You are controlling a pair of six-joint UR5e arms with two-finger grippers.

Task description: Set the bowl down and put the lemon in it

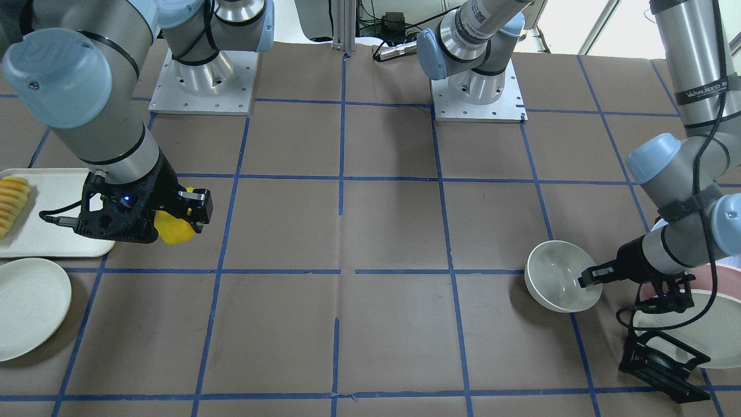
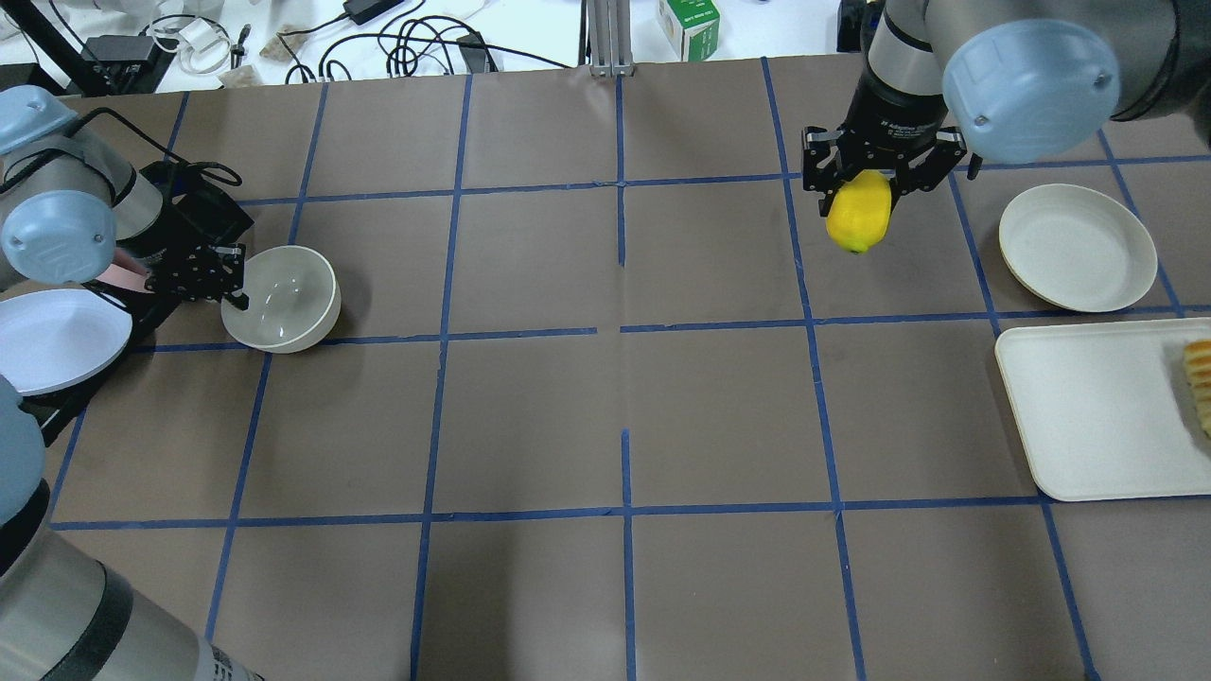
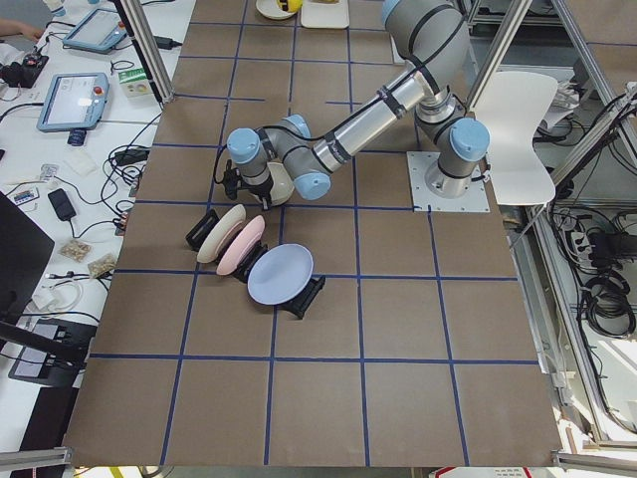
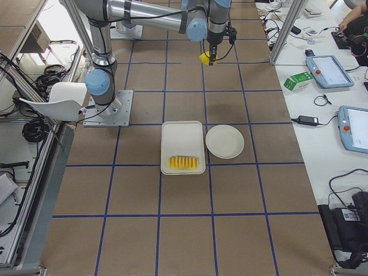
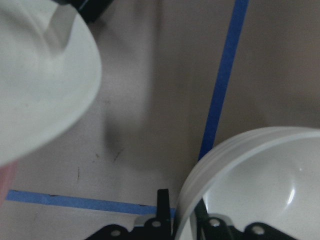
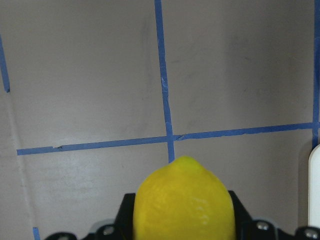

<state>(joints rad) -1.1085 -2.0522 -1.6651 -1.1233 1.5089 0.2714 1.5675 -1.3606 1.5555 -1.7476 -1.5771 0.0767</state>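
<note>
Nearest the robot's side of the table, the tray point(image 2: 1088, 416) lies far off to the right of the bowl point(image 2: 284, 298), with ridged yellow slices point(image 2: 1200, 383) at its outer edge. The bowl is at the left end of the table. My left gripper point(image 2: 236, 295) pinches its rim, one finger inside and one outside, with only the wall's thickness between them. I can't tell whether the bowl rests on the table. Just left of the bowl, a white plate point(image 2: 52, 336) leans in a rack. Farther out, a flat plate point(image 2: 1079, 248) lies well right of the bowl. Farthest, my right gripper point(image 2: 863, 189) hangs above the table, well right of the bowl. Its jaws are clamped on the lemon point(image 2: 859, 222), whose tip points sideways.
</note>
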